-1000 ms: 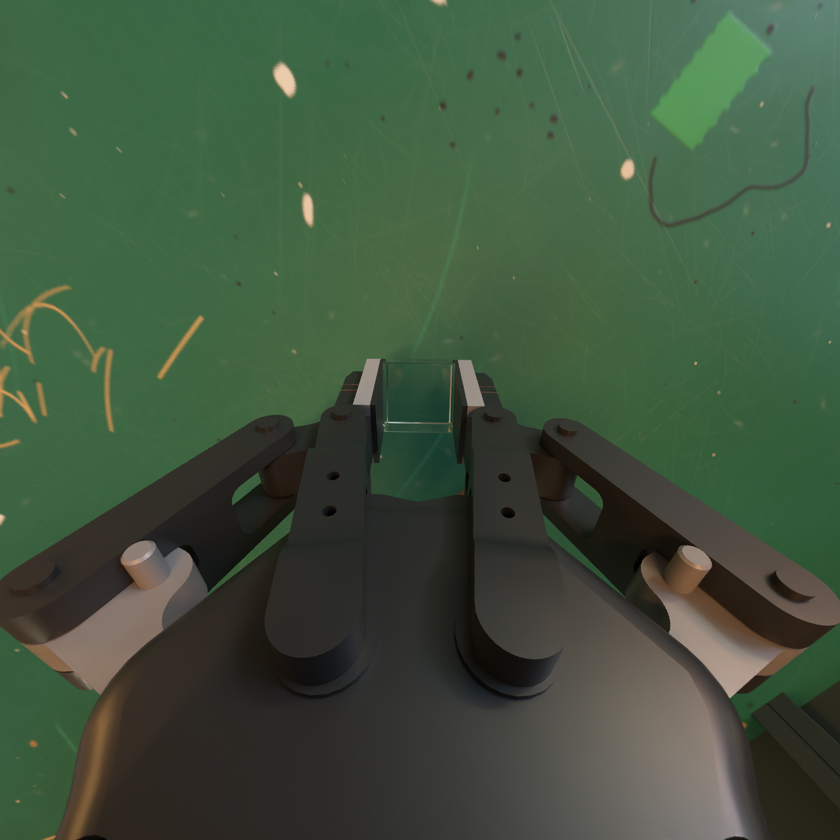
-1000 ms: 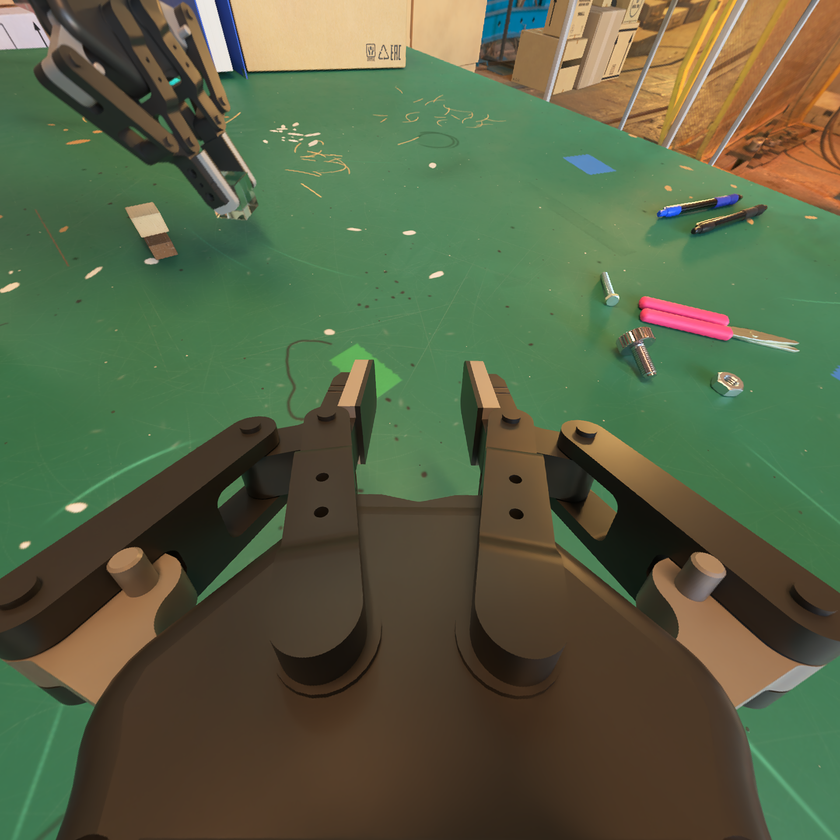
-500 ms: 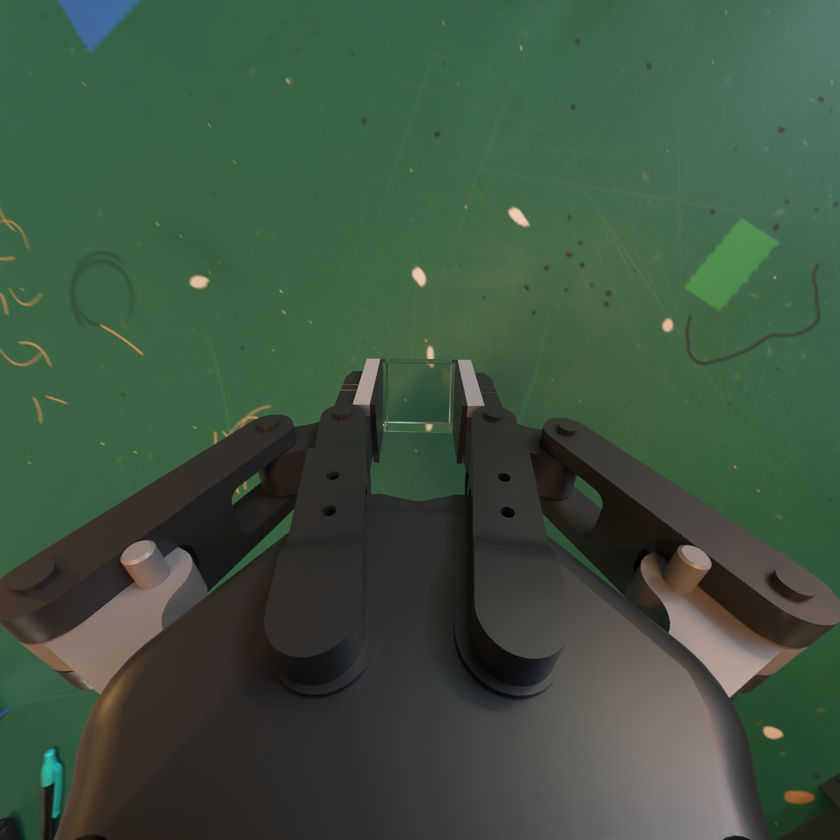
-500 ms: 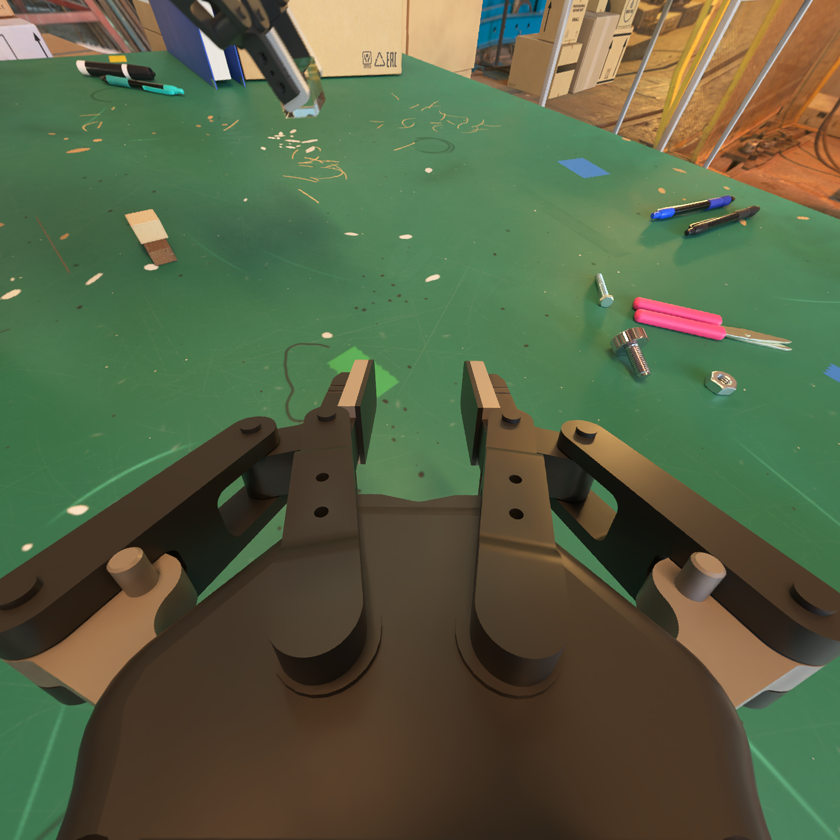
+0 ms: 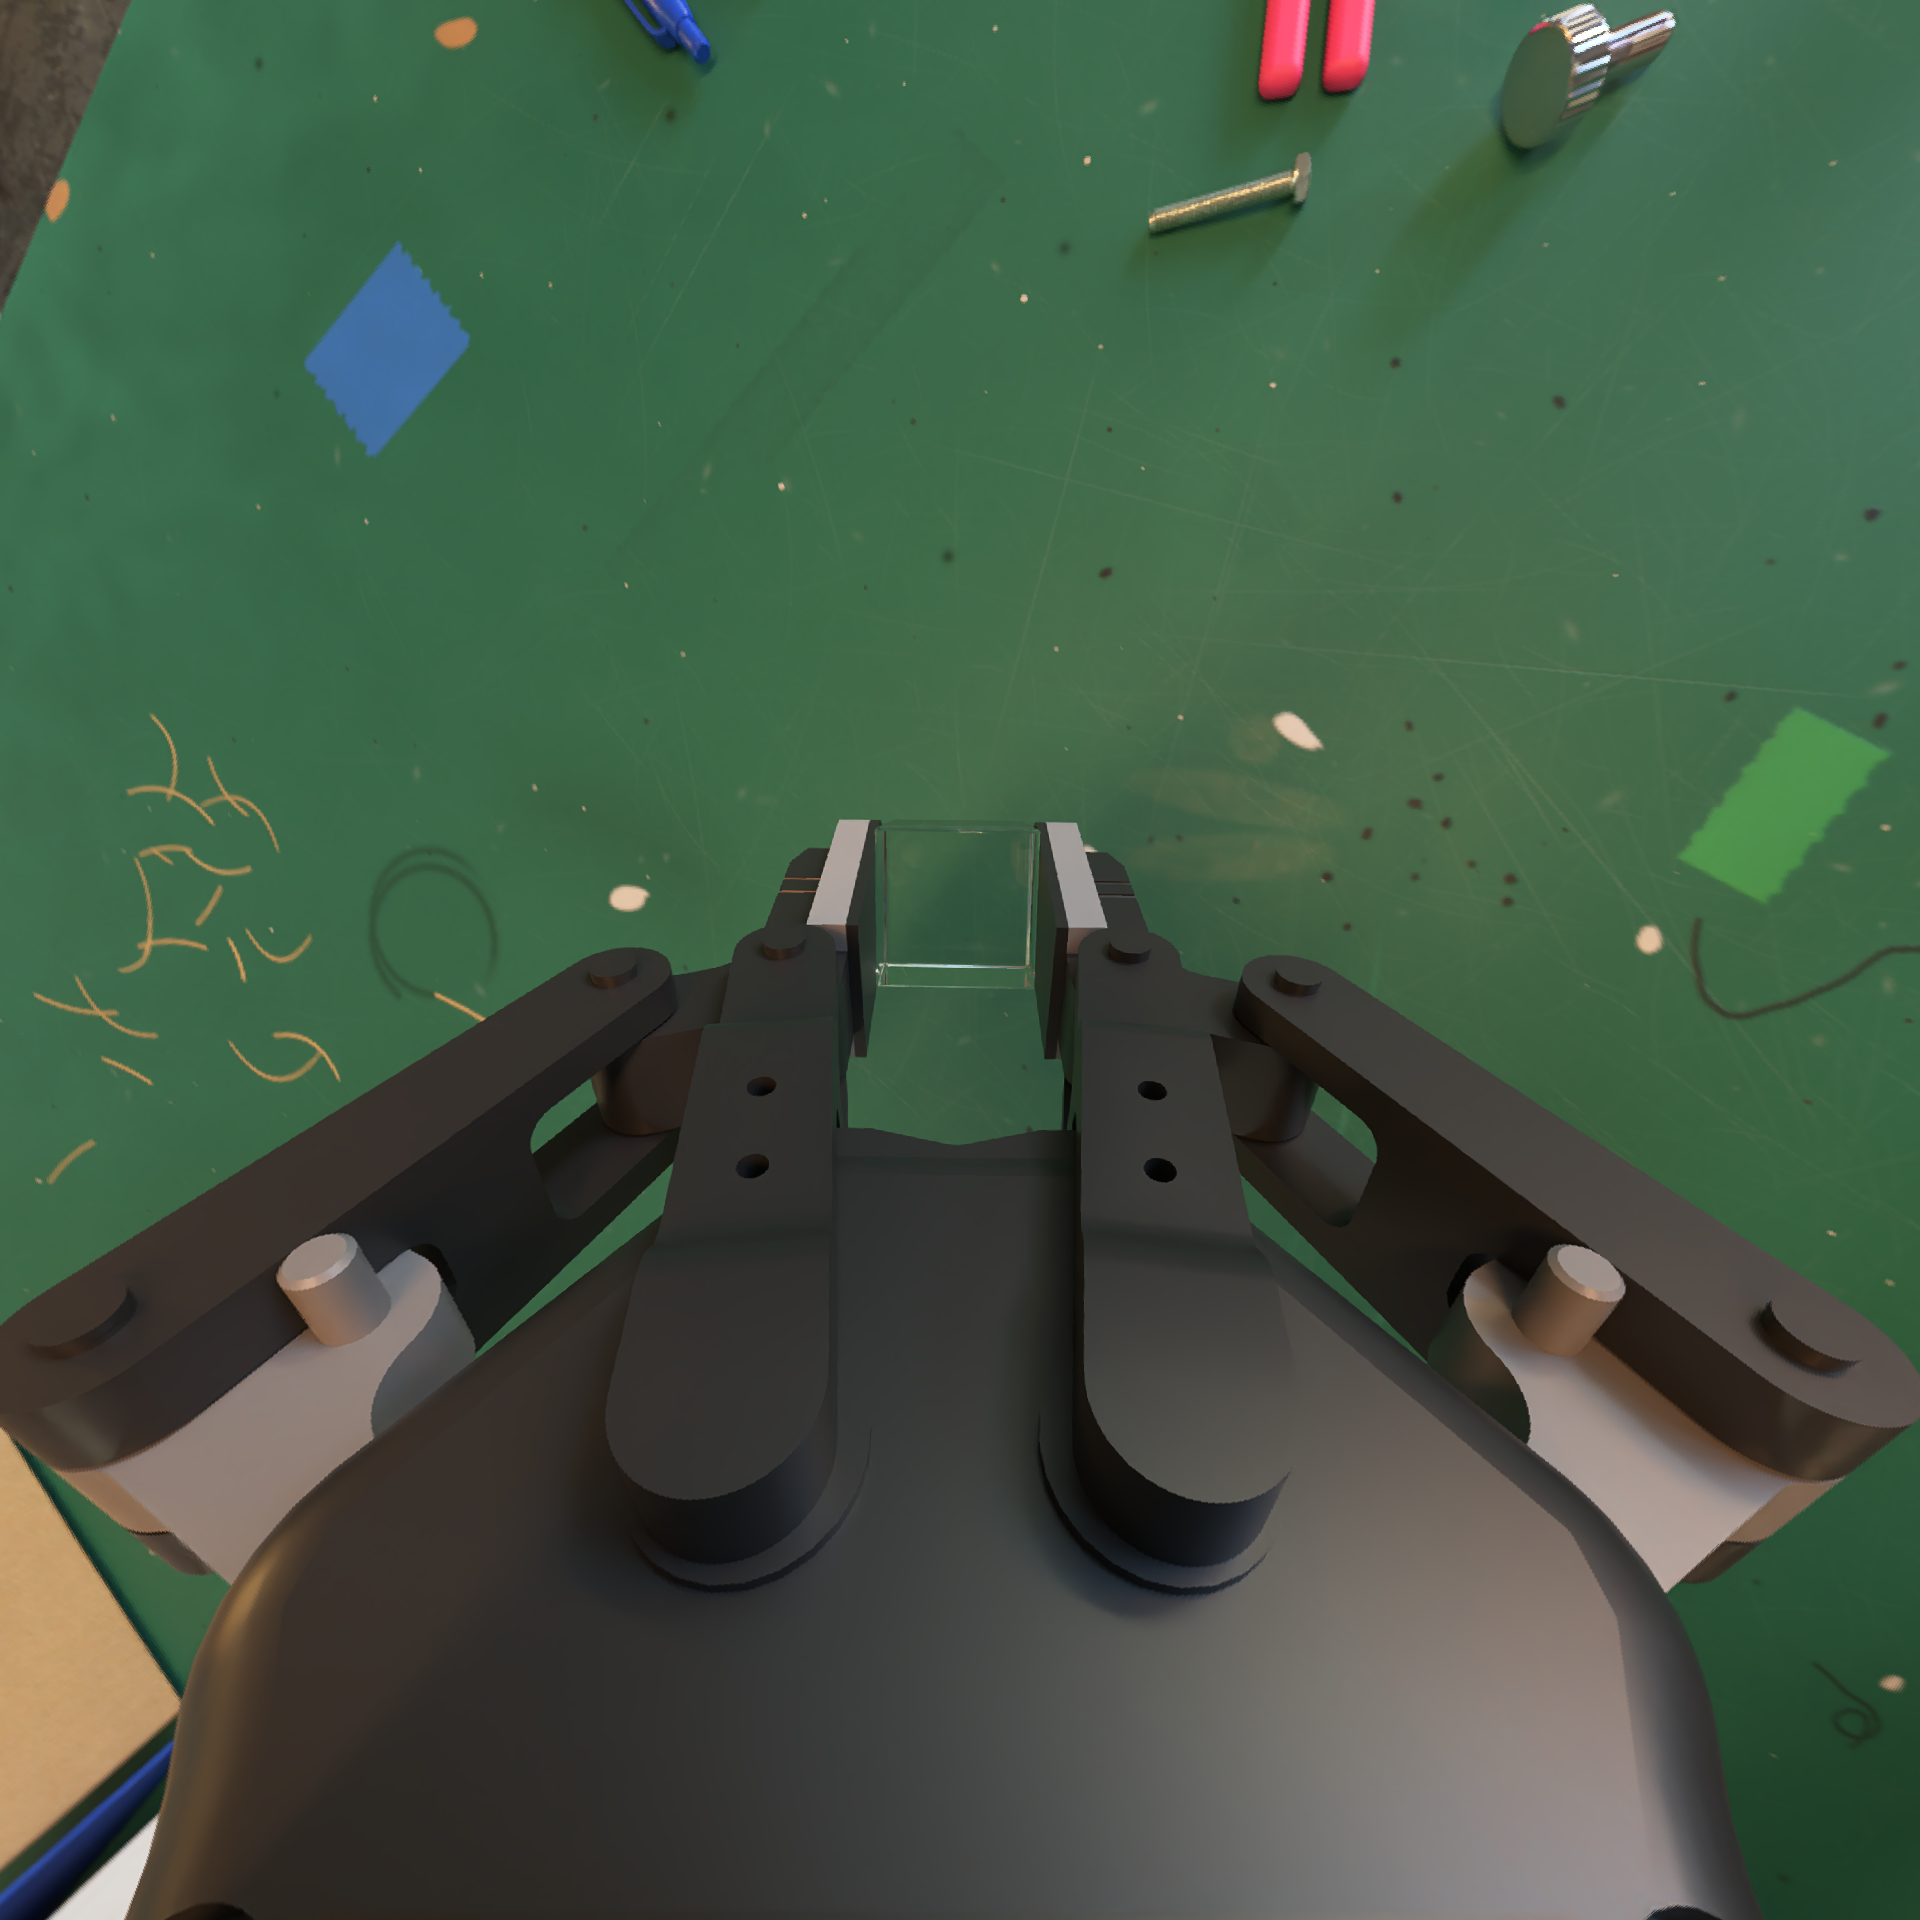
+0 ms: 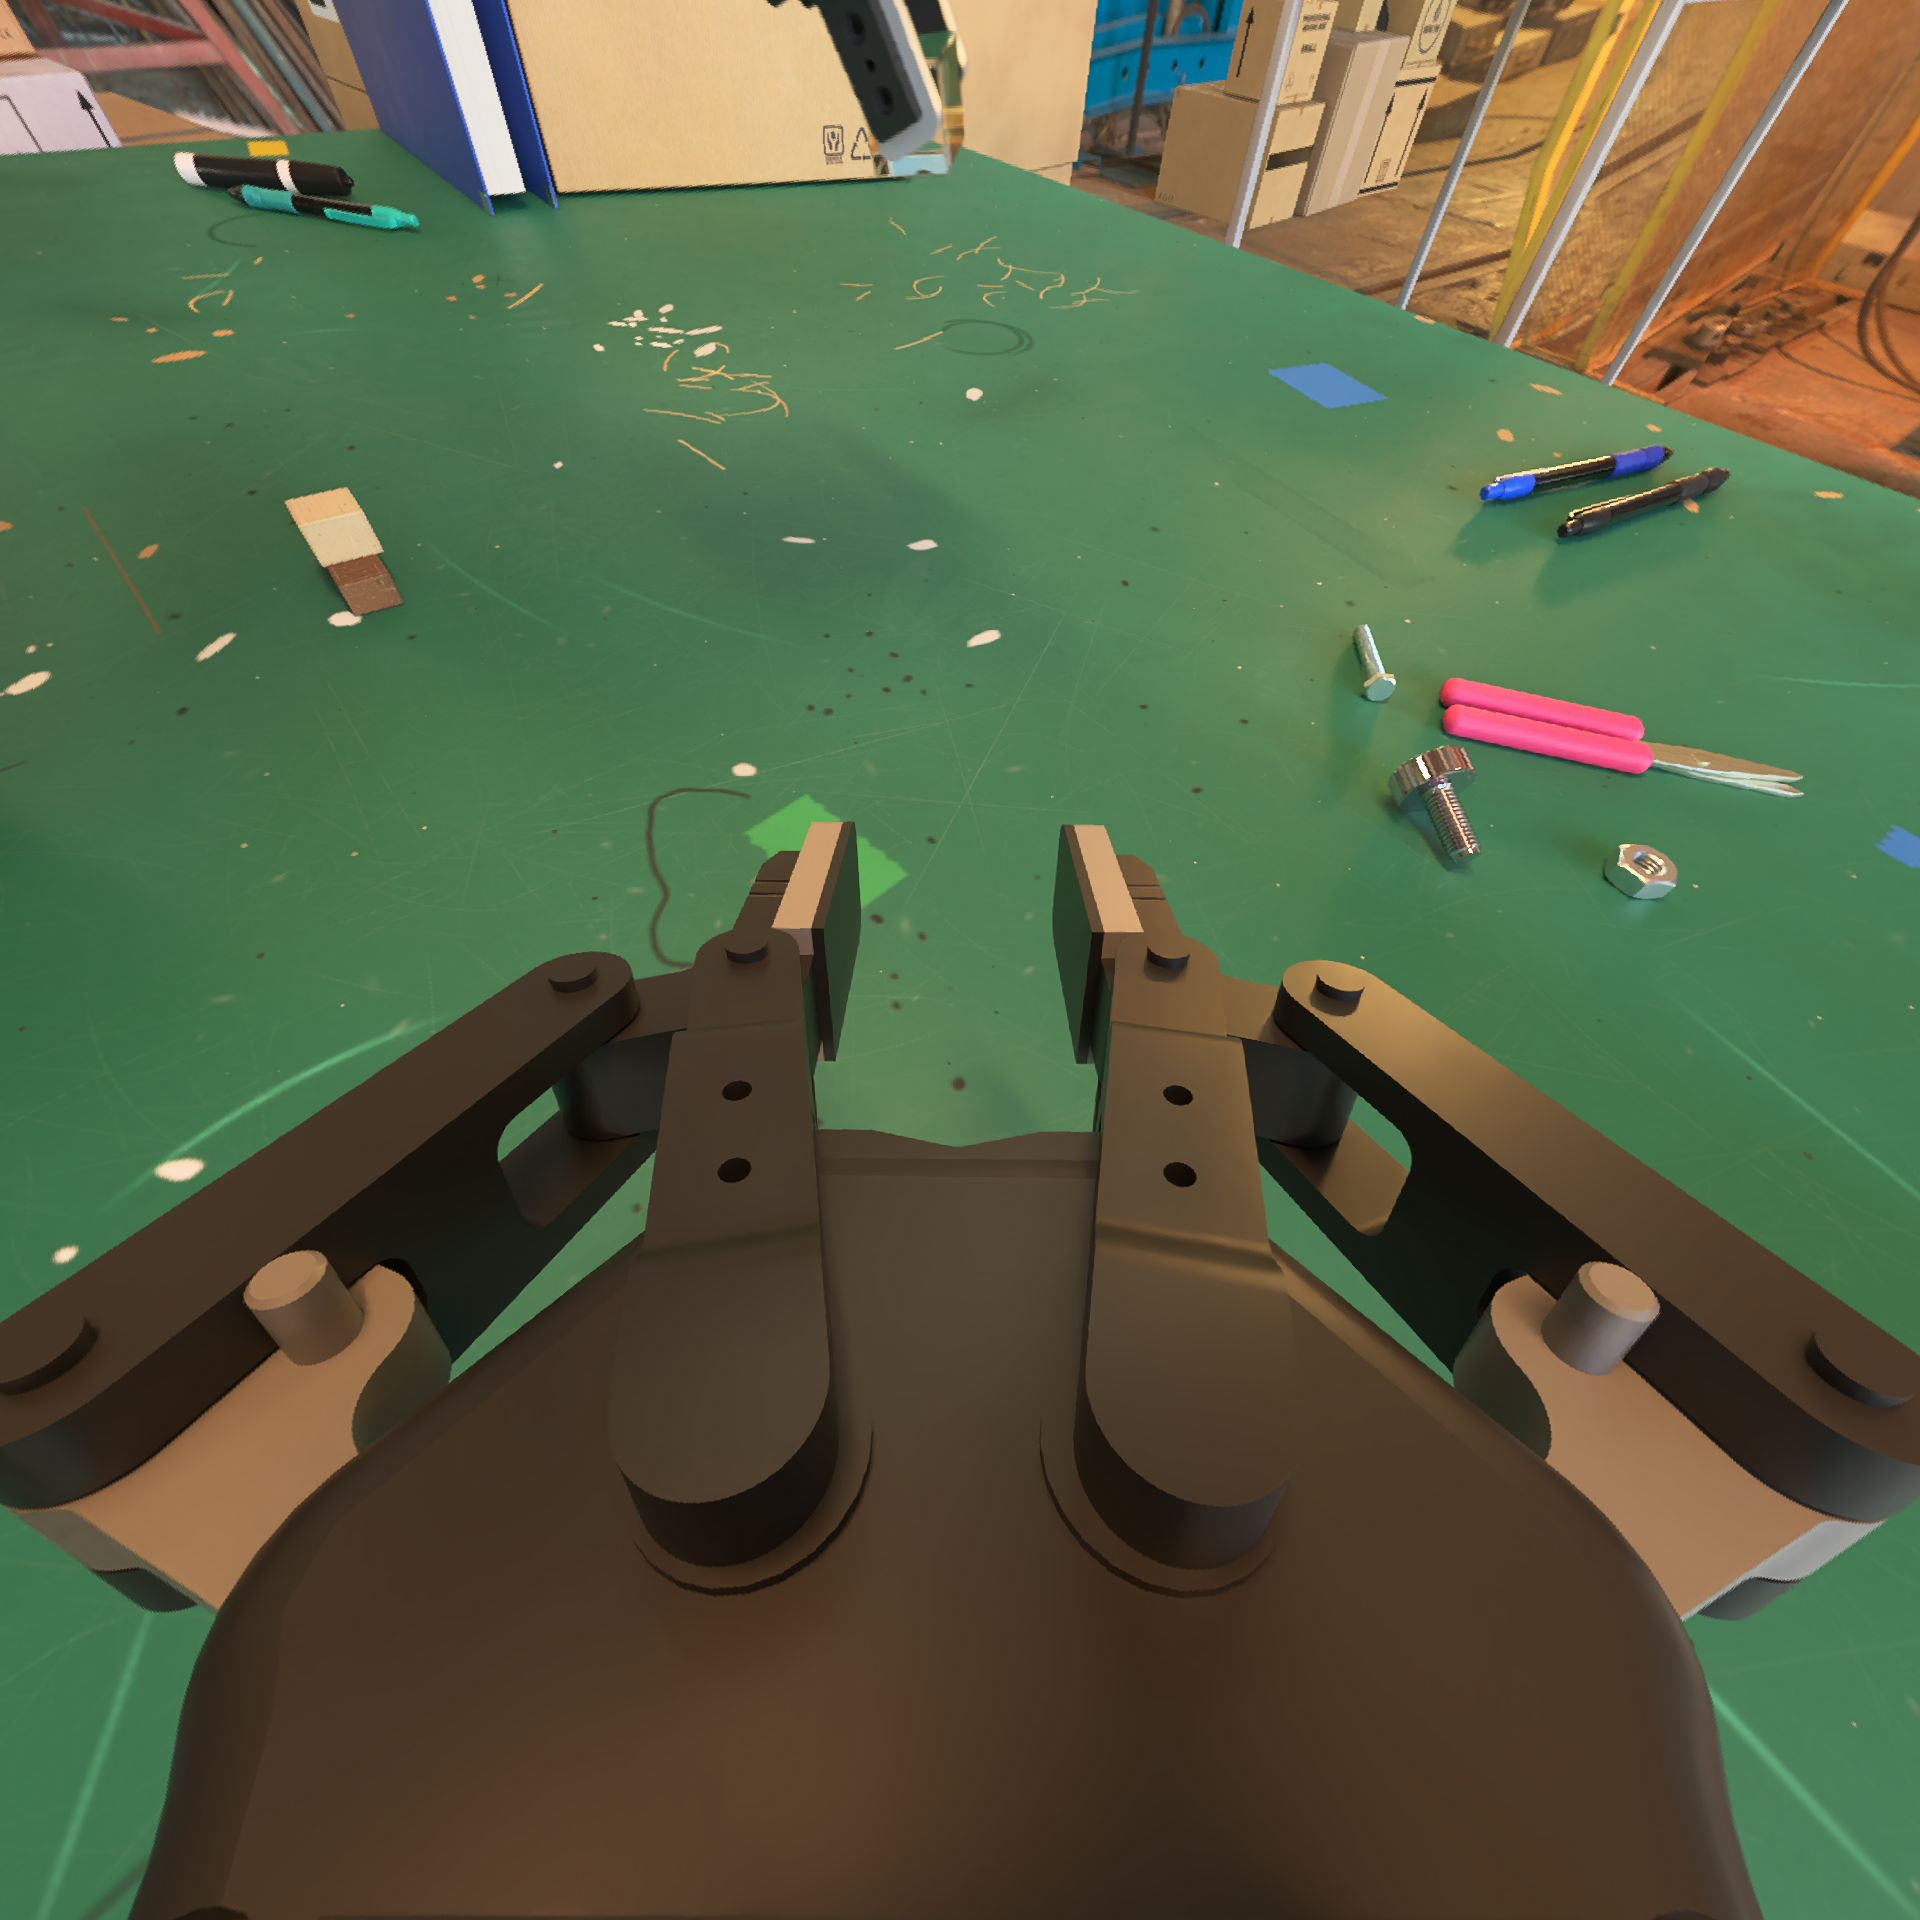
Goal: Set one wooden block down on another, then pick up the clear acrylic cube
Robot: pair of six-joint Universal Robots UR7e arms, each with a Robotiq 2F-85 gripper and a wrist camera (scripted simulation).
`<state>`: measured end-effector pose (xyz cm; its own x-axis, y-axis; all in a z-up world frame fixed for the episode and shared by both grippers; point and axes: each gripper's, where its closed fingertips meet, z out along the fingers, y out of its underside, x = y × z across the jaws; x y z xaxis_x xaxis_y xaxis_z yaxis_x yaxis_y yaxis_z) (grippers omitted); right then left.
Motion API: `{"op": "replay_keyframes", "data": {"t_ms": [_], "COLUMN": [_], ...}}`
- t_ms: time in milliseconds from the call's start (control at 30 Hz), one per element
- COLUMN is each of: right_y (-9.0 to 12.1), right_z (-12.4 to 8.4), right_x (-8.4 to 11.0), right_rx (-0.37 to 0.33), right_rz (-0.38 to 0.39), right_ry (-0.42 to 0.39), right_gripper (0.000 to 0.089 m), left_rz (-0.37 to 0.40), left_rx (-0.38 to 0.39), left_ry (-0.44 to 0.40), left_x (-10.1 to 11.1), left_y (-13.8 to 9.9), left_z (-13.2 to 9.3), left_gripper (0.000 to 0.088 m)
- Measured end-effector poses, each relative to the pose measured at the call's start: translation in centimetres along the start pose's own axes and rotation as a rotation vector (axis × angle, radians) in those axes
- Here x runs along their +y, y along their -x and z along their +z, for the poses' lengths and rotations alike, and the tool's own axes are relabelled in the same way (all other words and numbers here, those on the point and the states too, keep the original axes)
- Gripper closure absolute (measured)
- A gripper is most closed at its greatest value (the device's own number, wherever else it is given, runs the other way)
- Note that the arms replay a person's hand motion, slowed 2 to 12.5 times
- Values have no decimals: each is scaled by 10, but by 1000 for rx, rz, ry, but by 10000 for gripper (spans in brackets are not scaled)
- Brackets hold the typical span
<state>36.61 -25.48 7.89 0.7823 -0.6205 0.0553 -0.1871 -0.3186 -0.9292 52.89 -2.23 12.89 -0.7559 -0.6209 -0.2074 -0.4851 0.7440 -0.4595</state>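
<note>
left gripper [image 5: 956,904]: closed onto the clear acrylic cube [image 5: 956,899], pads flat on two opposite faces, held well above the desk [image 5: 1143,520]
cube: sits out at the fingertips, not deep in the grip; hard to see, only its edges catch light
right gripper [image 6: 956,925]: fingers parted, nothing between them, hangs low over the desk near a green tape patch [image 6: 878,868]
wooden blocks [image 6: 343,551]: pale one on top of dark one, far left on the desk in the right wrist view; cube still held, so task judged not yet finished
risk 1: smooth faces and a tip-only hold, so a jolt or fast swing could let the cube slip or twist out
risk 2: a drop from this height could bounce it toward the bolt [image 5: 1231,195], the pink-handled scissors [image 5: 1311,47] or off the desk
edges: desk edge at upper left of left wrist view; cardboard box [image 6: 707,94] close to the left gripper at the far edge
open room: middle of desk bare except for tape and shavings; stack well clear
</note>
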Motion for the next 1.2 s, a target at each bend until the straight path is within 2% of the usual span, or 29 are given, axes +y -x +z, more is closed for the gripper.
{"op": "replay_keyframes", "data": {"t_ms": [233,500,733,933,1200], "right_y": [1,2,2,2,1], "right_z": [0,-1,-1,-1,-2], "right_x": [-1,-2,-2,-1,-1], "right_rx": [-2,-1,2,4,3], "right_rz": [-3,-10,-15,-18,-14], "right_ry": [-4,-4,0,2,3], "right_gripper": [552,553,553,553,553], "left_rz": [65,104,52,-6,-33], "left_rx": [10,-48,-48,-28,-6], "left_ry": [93,242,337,366,388], "left_x": [-11,-7,1,4,6], "left_y": [18,50,66,71,73], "left_z": [28,58,78,93,107], "left_gripper": [627,627,627,627,627]}}
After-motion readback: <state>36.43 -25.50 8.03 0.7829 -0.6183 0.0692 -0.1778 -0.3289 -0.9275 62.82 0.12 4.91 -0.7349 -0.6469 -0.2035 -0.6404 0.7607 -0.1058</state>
